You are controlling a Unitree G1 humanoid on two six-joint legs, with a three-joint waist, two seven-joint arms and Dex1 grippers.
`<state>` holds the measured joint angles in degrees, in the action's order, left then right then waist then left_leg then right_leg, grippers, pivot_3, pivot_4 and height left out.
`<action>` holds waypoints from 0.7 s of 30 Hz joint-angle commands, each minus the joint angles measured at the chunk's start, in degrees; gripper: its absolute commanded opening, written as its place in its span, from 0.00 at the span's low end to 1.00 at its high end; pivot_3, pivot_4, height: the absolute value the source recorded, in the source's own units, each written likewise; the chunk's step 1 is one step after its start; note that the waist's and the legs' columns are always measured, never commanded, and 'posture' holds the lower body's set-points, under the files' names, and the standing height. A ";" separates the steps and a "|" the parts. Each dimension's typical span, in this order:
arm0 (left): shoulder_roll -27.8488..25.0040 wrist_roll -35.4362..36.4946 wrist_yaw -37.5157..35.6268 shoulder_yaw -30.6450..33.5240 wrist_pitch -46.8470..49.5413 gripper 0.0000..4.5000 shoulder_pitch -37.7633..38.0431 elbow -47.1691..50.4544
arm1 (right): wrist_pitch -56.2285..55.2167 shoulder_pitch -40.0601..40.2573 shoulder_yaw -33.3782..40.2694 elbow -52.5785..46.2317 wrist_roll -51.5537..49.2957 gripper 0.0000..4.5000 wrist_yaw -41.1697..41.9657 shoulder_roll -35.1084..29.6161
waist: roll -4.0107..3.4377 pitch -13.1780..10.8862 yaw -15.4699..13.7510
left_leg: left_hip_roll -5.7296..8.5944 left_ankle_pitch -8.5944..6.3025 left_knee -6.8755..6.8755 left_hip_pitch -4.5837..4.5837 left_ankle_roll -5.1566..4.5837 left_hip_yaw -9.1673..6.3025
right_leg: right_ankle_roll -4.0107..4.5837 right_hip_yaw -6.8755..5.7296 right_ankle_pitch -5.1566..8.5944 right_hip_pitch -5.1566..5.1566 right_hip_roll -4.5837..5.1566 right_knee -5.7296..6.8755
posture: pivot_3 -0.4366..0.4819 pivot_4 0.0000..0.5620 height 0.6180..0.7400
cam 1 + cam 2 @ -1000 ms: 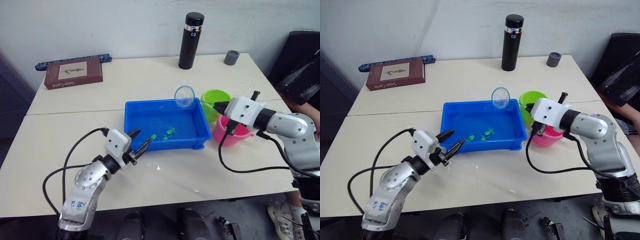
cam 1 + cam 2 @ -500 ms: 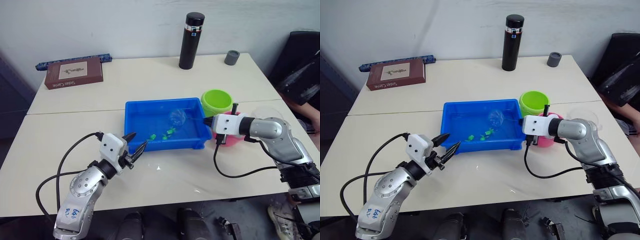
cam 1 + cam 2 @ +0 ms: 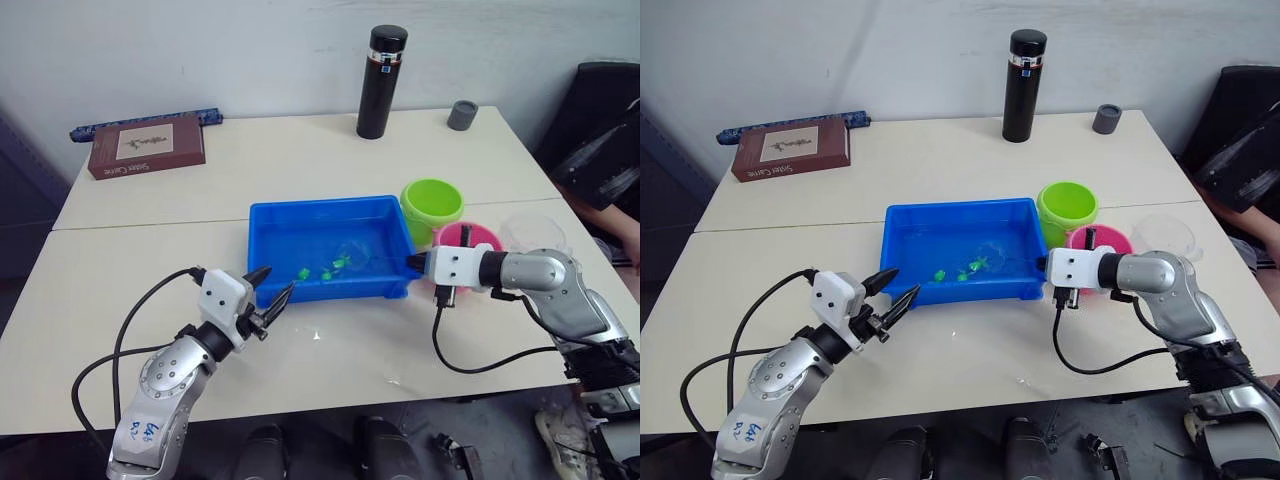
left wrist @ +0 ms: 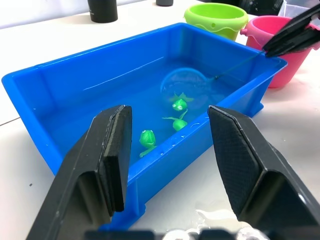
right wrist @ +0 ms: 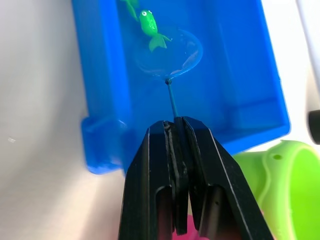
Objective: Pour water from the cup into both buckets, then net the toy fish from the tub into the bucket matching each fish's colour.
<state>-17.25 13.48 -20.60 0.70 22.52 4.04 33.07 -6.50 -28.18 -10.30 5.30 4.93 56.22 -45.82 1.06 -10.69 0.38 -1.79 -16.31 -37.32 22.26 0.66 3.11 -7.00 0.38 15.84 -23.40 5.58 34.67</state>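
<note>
Tub [image 3: 300,232] of green fish [image 4: 146,138] sits mid-table [image 3: 150,260], flask [image 3: 381,81] near wall [image 3: 250,50]

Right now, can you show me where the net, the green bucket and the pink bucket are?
net [image 5: 170,52]: right wrist view, on its round hoop in the tub.
green bucket [image 3: 1067,203]: right eye view, on its inside.
pink bucket [image 3: 466,238]: left eye view, on its inside.
</note>
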 commanded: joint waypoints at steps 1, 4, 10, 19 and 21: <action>0.10 0.27 0.06 -0.02 -1.33 0.59 0.05 1.29 | 4.54 0.42 2.08 -3.90 -2.80 0.00 1.19 -0.37 | 0.00 0.00 -0.02 | 0.00 0.00 0.00 0.00 0.00 0.00 | 0.00 0.00 0.00 0.00 0.00 0.00 | 0.48 0.27 1.00; 0.09 0.18 -0.07 -0.12 -1.52 0.59 -0.16 1.01 | 12.90 0.76 3.06 -6.58 -6.80 0.00 1.78 0.68 | 0.00 0.00 -0.05 | 0.00 0.00 0.01 0.00 0.00 -0.01 | 0.00 0.00 0.00 -0.01 0.00 0.00 | 0.48 0.27 1.00; -0.04 0.09 -0.25 -0.22 -1.49 0.59 -0.61 0.77 | 29.27 -0.08 5.26 -10.35 -13.77 0.00 3.02 1.22 | 0.00 0.00 -0.15 | 0.00 0.00 0.00 0.01 0.00 -0.03 | 0.01 -0.01 0.01 0.00 0.03 0.00 | 0.48 0.27 1.00; -0.21 0.16 -0.29 -0.32 -0.76 0.59 -1.52 0.68 | 36.65 -0.53 5.63 -12.56 -17.18 0.00 4.39 -0.58 | 0.00 0.00 -0.15 | 0.01 -0.01 0.01 0.03 0.00 -0.04 | 0.03 -0.02 0.02 -0.02 0.04 0.00 | 0.48 0.27 1.00; -0.21 0.18 -0.27 -0.39 -0.56 0.59 -1.69 0.77 | 32.71 -0.19 4.29 -11.95 -14.85 0.00 4.55 -1.41 | 0.00 0.00 -0.18 | 0.01 -0.01 0.01 0.04 0.00 -0.04 | 0.03 -0.03 0.02 -0.01 0.03 -0.01 | 0.48 0.27 1.00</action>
<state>-17.22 13.40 -20.88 0.50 22.30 2.84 32.87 29.85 -27.86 -6.23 -5.29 -11.34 60.35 -45.78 1.06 -10.69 0.20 -1.77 -16.31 -37.32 22.30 0.66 3.08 -6.97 0.36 15.86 -23.42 5.62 34.66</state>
